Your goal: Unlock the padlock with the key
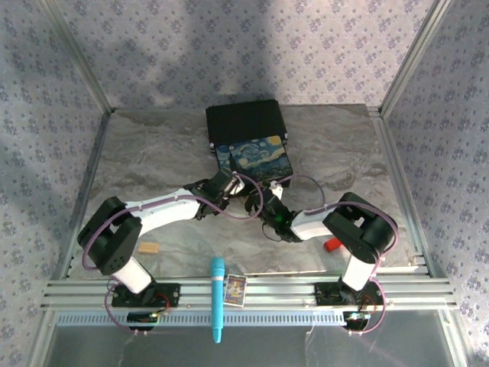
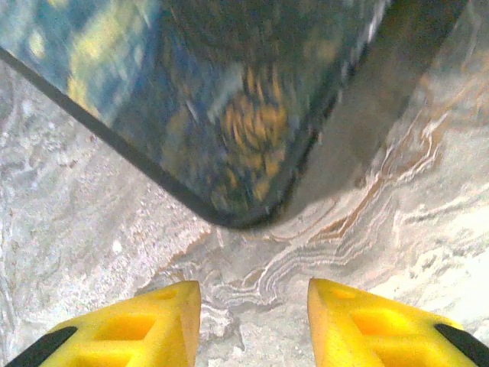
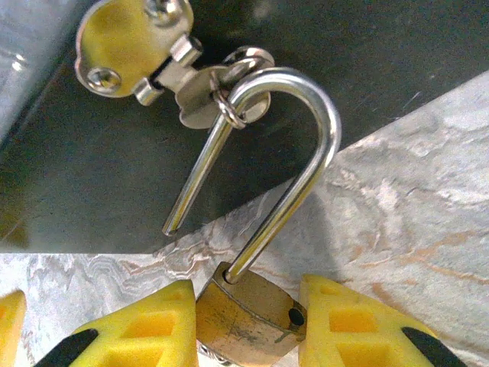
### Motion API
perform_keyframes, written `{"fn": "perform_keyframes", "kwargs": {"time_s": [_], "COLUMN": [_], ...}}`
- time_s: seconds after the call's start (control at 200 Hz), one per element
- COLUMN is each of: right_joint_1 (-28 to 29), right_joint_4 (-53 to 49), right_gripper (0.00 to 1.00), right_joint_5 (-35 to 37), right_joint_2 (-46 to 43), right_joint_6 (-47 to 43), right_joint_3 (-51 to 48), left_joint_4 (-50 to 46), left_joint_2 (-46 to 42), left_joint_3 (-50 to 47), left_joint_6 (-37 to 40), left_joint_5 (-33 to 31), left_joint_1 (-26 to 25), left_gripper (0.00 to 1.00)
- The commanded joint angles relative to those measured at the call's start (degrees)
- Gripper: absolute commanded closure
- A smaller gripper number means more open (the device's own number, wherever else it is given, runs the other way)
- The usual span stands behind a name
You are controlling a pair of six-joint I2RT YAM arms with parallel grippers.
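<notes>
The right gripper (image 3: 248, 310) had its jaws clamped on the brass body of the padlock (image 3: 241, 325), low over the marbled table (image 1: 153, 153). The silver shackle (image 3: 309, 153) had one leg free of the body, and its curve was hooked through the hasp (image 3: 130, 38) on the dark side of the painted box (image 1: 252, 157). The left gripper (image 2: 254, 313) hung near the box's corner, jaws apart and holding nothing.
</notes>
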Motion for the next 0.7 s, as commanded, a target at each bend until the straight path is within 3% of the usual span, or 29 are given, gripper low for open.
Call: {"fn": "perform_keyframes", "kwargs": {"time_s": [0.0, 0.085, 0.225, 0.345, 0.45, 0.695], "right_joint_1": [-0.9, -0.9, -0.6, -1.2, -2.1, -2.2], "right_joint_4": [2.7, 1.8, 0.5, 0.3, 1.1, -0.8], "right_gripper": [0.78, 0.79, 0.79, 0.78, 0.78, 0.78], "right_joint_5": [2.8, 1.6, 0.4, -0.6, -1.8, -1.3], "right_joint_2": [-1.1, 0.1, 0.8, 0.7, 0.8, -1.2], "right_joint_6": [1.9, 1.9, 2.1, 2.3, 2.6, 1.1], "right_joint_3": [0.1, 1.1, 0.7, -1.0, -2.2, -2.4], "left_joint_4": [-2.3, -3.2, -3.7, -5.1, -0.9, 7.6], "left_joint_2": [0.9, 0.2, -5.5, -7.2, -6.0, -1.0], "left_joint_3": [0.0, 1.3, 3.5, 6.8, 5.8, 4.9], "left_joint_6": [-0.5, -1.7, -2.6, 1.5, 11.3, 16.1], "left_joint_5": [-1.9, -0.9, 6.0, 7.5, 7.1, 16.1], "left_joint_1": [0.8, 0.8, 0.1, -0.7, -2.3, 0.5], "left_gripper": [0.58, 0.59, 0.57, 0.39, 0.33, 0.40]}}
